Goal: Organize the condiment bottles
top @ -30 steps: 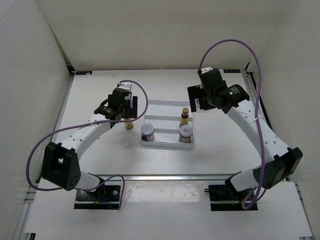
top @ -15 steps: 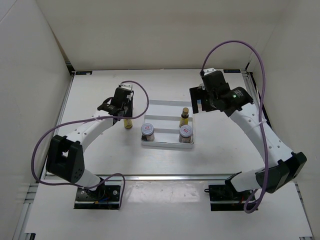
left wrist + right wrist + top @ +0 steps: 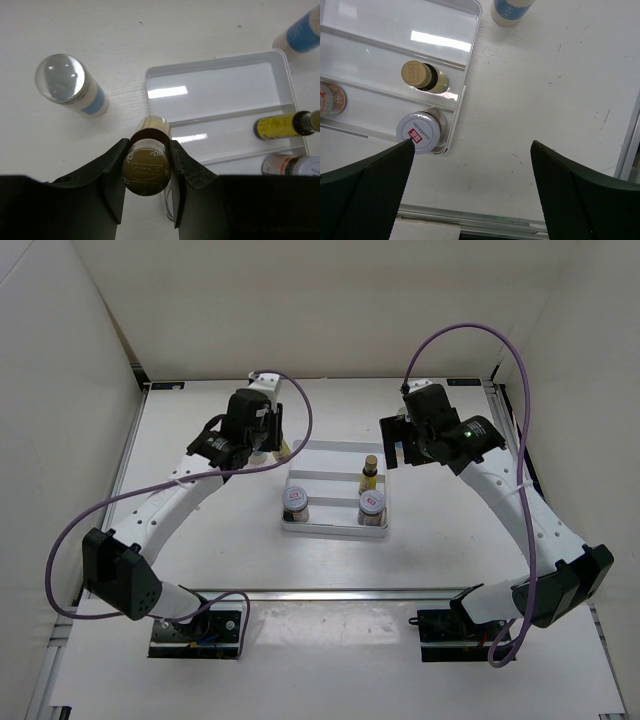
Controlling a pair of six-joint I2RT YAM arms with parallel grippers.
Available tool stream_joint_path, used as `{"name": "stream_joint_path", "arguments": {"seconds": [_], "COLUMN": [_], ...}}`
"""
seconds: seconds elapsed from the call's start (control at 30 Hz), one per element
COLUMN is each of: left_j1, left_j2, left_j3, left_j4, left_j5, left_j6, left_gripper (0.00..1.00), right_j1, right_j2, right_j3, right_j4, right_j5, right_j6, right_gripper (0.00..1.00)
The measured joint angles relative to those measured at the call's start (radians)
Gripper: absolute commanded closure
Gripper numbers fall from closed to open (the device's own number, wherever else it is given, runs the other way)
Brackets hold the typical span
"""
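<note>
my left claw pinches a slim yellow bottle between its fingers, tray just ahead. carrying step, i judge; next it needs setting beside the other yellow bottle. right claw spread wide.

A shallow white tray lies mid-table, with raised ridges splitting it into lanes that run left to right, and its glossy floor catches glare. The table is white, with faint dark scuffs near its right side. A metal rail runs along the near edge, and plain white walls enclose the other three sides.
</note>
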Motion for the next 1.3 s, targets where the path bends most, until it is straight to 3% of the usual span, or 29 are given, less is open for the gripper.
{"name": "stream_joint_path", "arguments": {"seconds": [0.4,0.5,0.8,0.87,1.13,1.3], "left_j1": [-0.098,-0.1,-0.1,-0.1,-0.107,-0.106], "left_j2": [0.18,0.209,0.243,0.243,0.235,0.125], "left_j3": [0.005,0.005,0.005,0.005,0.077,0.134], "left_j4": [-0.021,-0.022,-0.002,0.003,-0.037,-0.057], "left_j5": [0.068,0.069,0.07,0.069,0.04,-0.058], "left_j6": [-0.011,-0.012,-0.024,-0.025,-0.032,-0.008], "left_gripper": [0.71,0.67,0.22,0.02,0.0,0.0], "right_j1": [-0.006,-0.007,-0.031,-0.055,-0.182,-0.227], "right_j2": [0.0,0.0,0.003,0.021,0.193,0.363], "right_j3": [0.0,0.0,0.0,0.009,0.138,0.288], "right_j4": [0.0,0.0,-0.002,-0.007,-0.027,-0.024], "right_j5": [0.002,0.006,0.006,-0.003,-0.077,-0.103], "right_j6": [0.004,0.004,0.005,0.009,0.011,-0.001], "right_gripper": [0.0,0.0,0.0,0.0,0.0,0.0]}}
